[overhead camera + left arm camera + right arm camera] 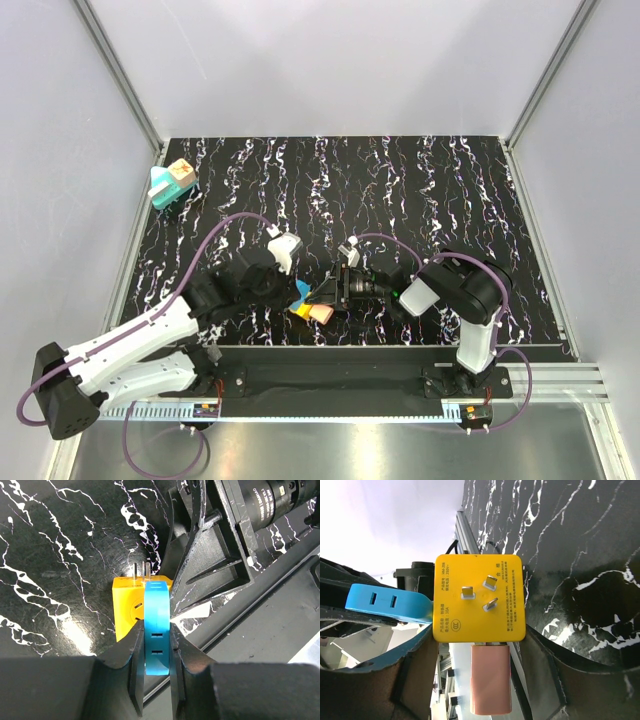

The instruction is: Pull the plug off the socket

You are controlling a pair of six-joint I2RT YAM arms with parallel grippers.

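A tan cube with a reddish mark sits on a teal thing (163, 192) at the table's back left, far from both grippers. My left gripper (292, 290) (156, 650) is shut on a small bright-blue block (156, 620) that is stuck to a yellow cube (127, 610). My right gripper (335, 297) (480, 645) is shut on that yellow cube (479, 597), which has metal prongs on its face. A salmon block (491, 680) is plugged into the cube's lower side. The cluster (310, 306), which holds the plug and socket, is near the table's front edge.
The black marbled table (400, 190) is fenced by grey walls and an aluminium frame (130, 100). The two arms meet nose to nose at the front centre, with purple cables (240, 218) looping over them. A metal rail (350, 375) runs along the near edge.
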